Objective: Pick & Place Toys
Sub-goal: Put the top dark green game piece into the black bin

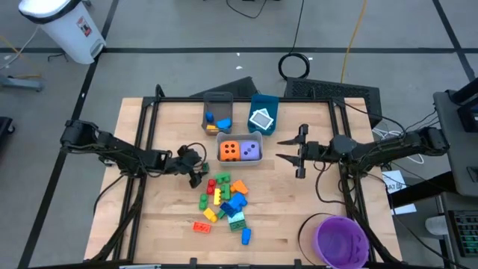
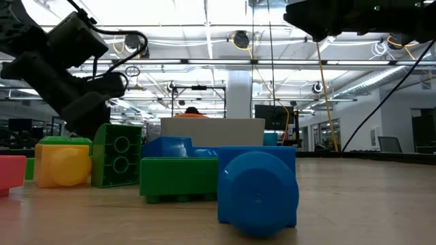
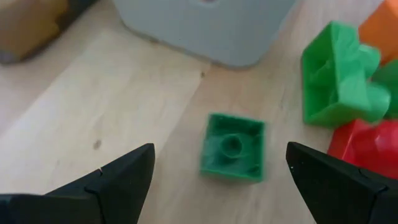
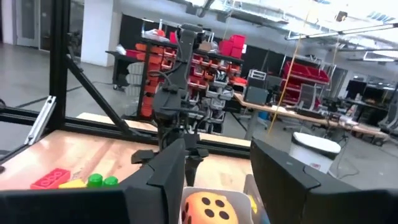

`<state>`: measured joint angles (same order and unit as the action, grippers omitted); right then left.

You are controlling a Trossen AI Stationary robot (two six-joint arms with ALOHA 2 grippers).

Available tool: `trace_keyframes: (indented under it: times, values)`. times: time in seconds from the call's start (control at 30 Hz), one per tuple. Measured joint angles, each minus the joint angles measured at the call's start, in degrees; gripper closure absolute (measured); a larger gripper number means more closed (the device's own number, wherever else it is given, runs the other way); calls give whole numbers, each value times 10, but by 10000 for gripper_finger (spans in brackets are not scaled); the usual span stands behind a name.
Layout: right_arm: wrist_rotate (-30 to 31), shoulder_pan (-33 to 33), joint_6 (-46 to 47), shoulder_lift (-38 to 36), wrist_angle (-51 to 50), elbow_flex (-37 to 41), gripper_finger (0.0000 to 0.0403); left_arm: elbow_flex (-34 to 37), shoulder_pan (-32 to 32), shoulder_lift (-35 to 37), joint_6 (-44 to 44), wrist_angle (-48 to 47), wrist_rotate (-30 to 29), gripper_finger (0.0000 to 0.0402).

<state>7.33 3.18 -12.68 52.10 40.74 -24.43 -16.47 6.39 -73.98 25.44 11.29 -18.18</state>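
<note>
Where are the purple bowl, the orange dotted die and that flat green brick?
purple bowl [image 1: 342, 240], high view, its inside.
orange dotted die [image 1: 230, 151], high view, top face.
flat green brick [image 3: 233, 147], left wrist view, middle stud.

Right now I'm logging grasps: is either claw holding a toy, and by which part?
Nothing is held. The left claw stands open over a green brick; the right claw hangs empty beside the dice bin.

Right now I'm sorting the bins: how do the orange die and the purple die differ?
The orange die has dark dots; the purple die has dark ones too. The orange die sits nearer the left arm's side, the purple die nearer the right arm's. Both are about equal in size and share one grey bin.
</note>
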Motion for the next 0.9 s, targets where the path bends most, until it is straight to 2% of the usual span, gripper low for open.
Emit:
trace_keyframes:
  times: [0.17, 0.4, 0.7, 0.8, 0.9]
  values:
    - [0, 6, 8, 0, -7, 0, 248, 0, 0, -23, -20, 6, -23, 37]
    - [0, 7, 15, 0, -8, 0, 248, -1, -3, -76, -72, 70, -30, 37]
    - [0, 7, 15, 0, -12, 0, 248, 0, -31, -82, -97, 93, -31, 39]
    - [0, 7, 15, 0, -19, 0, 248, 0, -44, -82, -88, 90, -16, 61]
    - [0, 7, 15, 0, -22, 0, 248, 0, -54, -82, -81, 87, 3, 104]
